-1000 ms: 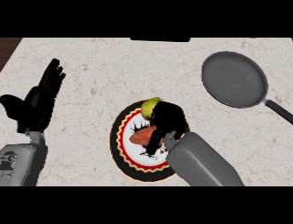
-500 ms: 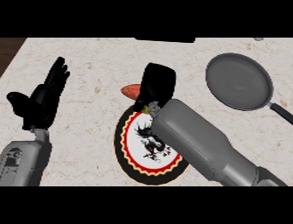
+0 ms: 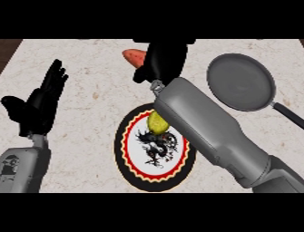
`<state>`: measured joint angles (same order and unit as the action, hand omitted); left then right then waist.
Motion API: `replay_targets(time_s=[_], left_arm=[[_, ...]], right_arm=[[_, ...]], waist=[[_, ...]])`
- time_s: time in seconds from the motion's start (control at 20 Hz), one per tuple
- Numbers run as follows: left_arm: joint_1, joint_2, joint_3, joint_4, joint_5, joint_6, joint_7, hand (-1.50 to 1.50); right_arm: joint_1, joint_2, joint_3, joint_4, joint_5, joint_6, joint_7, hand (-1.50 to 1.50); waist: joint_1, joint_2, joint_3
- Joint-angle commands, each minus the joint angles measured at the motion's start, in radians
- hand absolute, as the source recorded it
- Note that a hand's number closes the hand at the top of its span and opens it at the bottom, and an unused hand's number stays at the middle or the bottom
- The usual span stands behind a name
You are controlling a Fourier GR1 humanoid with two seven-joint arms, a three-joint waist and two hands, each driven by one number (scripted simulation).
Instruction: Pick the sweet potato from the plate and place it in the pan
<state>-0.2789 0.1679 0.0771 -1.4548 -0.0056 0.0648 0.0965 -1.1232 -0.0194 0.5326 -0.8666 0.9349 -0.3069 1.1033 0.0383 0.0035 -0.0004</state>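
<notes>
The sweet potato [image 3: 133,56] is held above the counter [image 3: 100,86] near its far edge, clear of the plate [image 3: 129,149], with the fingers of the right hand [image 3: 162,61] curled round it. The grey pan [image 3: 240,82] is seen just to the right of that hand. A yellow item [image 3: 157,121] is left on the plate. The left hand [image 3: 39,102] is kept open at the left, fingers up.

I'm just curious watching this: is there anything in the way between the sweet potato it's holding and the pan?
Nothing visible. The right hand holds the sweet potato above the counter, left of the pan. Only bare counter lies between them.
</notes>
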Motion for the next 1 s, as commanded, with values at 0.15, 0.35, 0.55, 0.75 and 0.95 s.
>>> replay_targets(time_s=[0.15,0.35,0.55,0.75,0.95], left_arm=[[0.022,0.012,0.013,-0.013,0.001,-0.002,-0.015,0.00],[0.051,0.014,0.018,-0.035,0.006,-0.005,0.003,0.00],[0.014,0.014,0.019,-0.021,0.000,0.002,0.017,0.00],[0.035,0.003,0.011,-0.033,0.007,-0.008,-0.001,0.00],[0.020,-0.008,0.003,-0.010,-0.014,0.009,-0.010,0.00]], right_arm=[[0.051,-0.076,-0.191,0.007,0.018,-0.273,-0.003,1.50],[0.084,-0.123,-0.256,0.062,0.039,-0.295,-0.078,1.50],[0.153,-0.234,-0.327,0.096,0.009,-0.331,-0.194,1.50],[0.236,-0.299,-0.352,0.236,0.016,-0.395,-0.328,1.50],[0.207,-0.391,-0.438,0.352,-0.046,-0.406,-0.471,1.50]], waist=[[-0.027,0.001,0.002],[-0.025,-0.001,0.001],[-0.032,0.001,0.001],[-0.016,0.007,0.001],[-0.011,0.010,0.002]])
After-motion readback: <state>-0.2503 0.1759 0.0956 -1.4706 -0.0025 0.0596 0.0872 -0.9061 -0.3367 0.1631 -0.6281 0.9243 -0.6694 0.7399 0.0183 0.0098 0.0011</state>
